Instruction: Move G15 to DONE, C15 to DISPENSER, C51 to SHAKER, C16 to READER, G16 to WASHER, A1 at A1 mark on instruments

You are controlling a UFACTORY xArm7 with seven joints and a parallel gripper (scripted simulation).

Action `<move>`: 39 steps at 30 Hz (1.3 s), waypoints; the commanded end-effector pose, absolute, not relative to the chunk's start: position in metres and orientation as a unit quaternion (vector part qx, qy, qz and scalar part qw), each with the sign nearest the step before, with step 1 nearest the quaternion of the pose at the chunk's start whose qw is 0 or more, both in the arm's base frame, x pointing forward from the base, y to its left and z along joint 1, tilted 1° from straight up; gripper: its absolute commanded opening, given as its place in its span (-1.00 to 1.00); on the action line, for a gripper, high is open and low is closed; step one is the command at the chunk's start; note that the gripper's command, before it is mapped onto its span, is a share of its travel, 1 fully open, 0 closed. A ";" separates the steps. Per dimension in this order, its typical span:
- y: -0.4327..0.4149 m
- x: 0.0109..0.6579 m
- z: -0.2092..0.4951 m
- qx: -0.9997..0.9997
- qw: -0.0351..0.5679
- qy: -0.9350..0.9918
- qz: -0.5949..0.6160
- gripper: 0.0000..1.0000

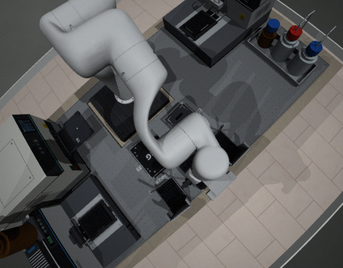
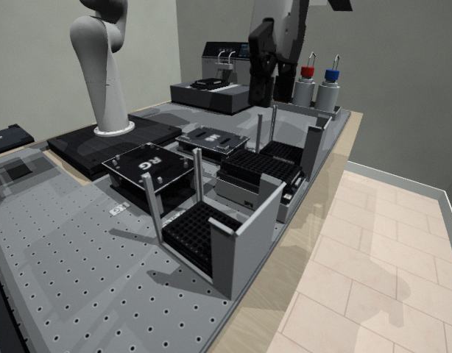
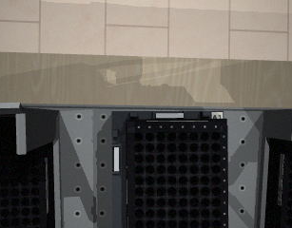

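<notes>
My gripper (image 2: 272,101) is open and empty, high above the middle station; the arm hides most of it in the top view, and the wrist view shows no fingertips. Below it a dark plate (image 2: 262,164) (image 3: 179,173) sits on the grey middle station (image 2: 233,190); an A1 mark (image 3: 217,115) shows by its corner. Dark plates also lie low in the left rack (image 1: 181,211) (image 2: 256,228) and the right rack (image 2: 313,151). One plate (image 1: 97,220) is on the lower-left instrument, another (image 1: 199,24) on the upper-right instrument. Plate labels are unreadable. A dark tray (image 1: 77,127) extends from the white housing.
The RG nest (image 1: 144,151) (image 2: 131,163) and the N6 nest (image 2: 191,140) hold no plate. Rack posts (image 2: 152,209) and walls stand up on both sides of the middle station. Bottles (image 1: 301,65) (image 2: 327,95) stand in a tray at the far right. The arm's base (image 2: 114,131) is behind the nests.
</notes>
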State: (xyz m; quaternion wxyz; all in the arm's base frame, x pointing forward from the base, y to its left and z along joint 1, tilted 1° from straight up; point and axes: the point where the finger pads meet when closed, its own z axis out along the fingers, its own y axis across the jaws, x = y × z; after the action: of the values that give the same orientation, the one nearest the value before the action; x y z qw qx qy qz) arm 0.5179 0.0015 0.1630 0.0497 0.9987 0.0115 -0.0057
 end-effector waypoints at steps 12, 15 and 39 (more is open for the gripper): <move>0.002 0.519 0.148 0.999 0.049 0.011 -0.003 1.00; 0.002 0.519 0.144 0.999 0.049 0.011 -0.003 1.00; 0.002 0.519 0.114 0.999 0.049 0.011 -0.003 1.00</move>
State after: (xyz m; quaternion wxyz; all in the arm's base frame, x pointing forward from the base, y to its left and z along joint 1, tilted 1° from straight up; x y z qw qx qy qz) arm 0.5173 0.0022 0.1164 0.0497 0.9987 0.0115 -0.0058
